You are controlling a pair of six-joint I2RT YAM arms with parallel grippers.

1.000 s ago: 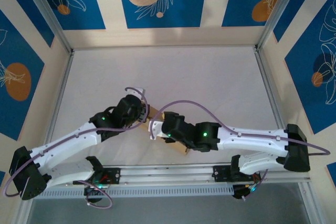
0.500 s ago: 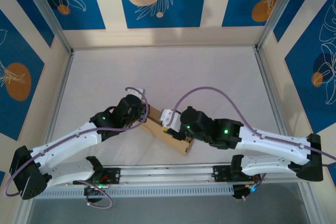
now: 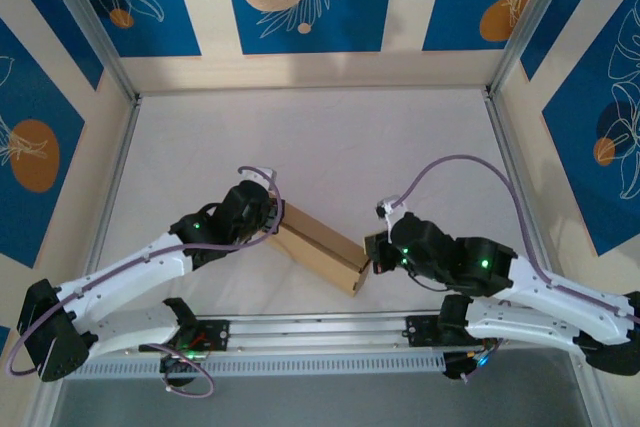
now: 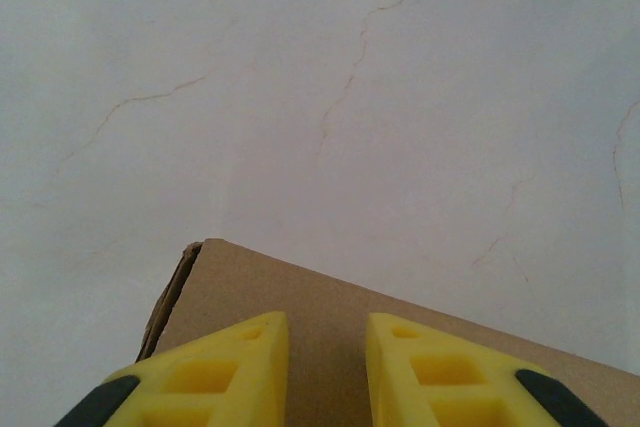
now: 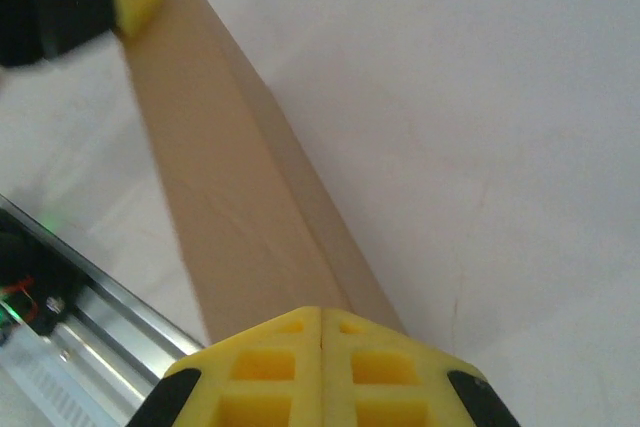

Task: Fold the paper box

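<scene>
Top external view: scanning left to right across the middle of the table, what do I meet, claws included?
Left claw → paper box → right claw.

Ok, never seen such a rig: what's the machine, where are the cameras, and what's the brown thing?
Two robot arms stand at the near edge of a white table, each ending in a two-finger pincer. One camera looks down from above; one sits on each wrist. On the table lies a brown paper box, folded long. The left pincer has its yellow fingers slightly apart at one end; whether it pinches the cardboard is unclear. The right pincer is shut, empty, at the other end.
</scene>
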